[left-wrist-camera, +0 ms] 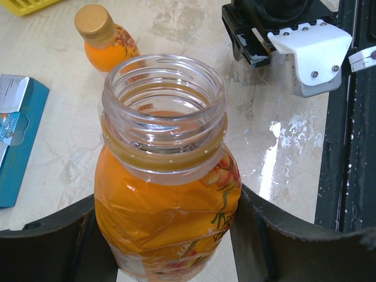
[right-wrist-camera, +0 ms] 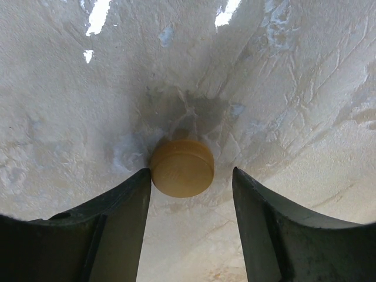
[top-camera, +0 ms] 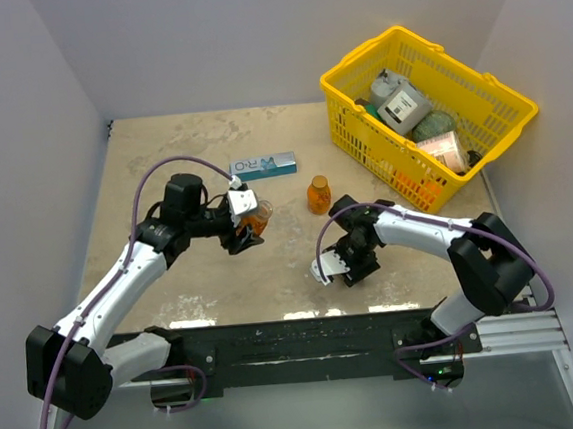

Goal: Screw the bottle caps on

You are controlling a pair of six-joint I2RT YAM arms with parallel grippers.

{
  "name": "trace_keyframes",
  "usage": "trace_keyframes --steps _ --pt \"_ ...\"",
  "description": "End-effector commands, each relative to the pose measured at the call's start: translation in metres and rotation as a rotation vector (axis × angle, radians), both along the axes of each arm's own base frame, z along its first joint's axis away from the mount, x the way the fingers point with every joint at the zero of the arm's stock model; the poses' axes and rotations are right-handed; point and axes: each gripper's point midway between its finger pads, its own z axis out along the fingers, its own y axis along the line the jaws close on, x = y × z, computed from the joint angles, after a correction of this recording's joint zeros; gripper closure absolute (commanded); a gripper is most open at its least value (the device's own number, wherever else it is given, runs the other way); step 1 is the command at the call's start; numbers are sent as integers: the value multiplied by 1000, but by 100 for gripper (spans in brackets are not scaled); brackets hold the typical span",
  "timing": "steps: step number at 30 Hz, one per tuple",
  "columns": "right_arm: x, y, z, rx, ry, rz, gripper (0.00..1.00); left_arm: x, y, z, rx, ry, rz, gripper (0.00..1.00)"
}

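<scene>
One down, one to go. Capped bottle (top-camera: 319,194) stands mid-surface, gold lid seated on neck. Left end effector (left-wrist-camera: 167,235) clamps second bottle (left-wrist-camera: 164,176) by body, threaded neck open and empty. Right end effector (right-wrist-camera: 191,229) low over surface (right-wrist-camera: 282,88), fingers spread wide astride loose cap (right-wrist-camera: 182,167); one finger touches cap's edge, other stands apart. Left to do, by appearances: grip cap, carry to open neck, screw down.

high rear overview, two close wrist views, same table (top-camera: 161,155)
</scene>
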Motion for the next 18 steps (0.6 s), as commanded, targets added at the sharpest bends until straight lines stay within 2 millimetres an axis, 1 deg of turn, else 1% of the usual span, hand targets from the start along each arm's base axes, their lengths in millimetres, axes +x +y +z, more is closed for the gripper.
trace_keyframes --steps 1,6,9,18 --pt "8 5 8 9 -21 45 41 5 -3 11 -39 -29 -2 100" --pt "6 2 5 3 -28 58 42 6 -2 9 -39 -23 1 100" --pt "5 1 3 0 -30 64 44 7 -2 8 -40 -21 3 100" --pt "-1 -4 -3 -9 -25 77 46 9 -2 8 -42 -18 6 100"
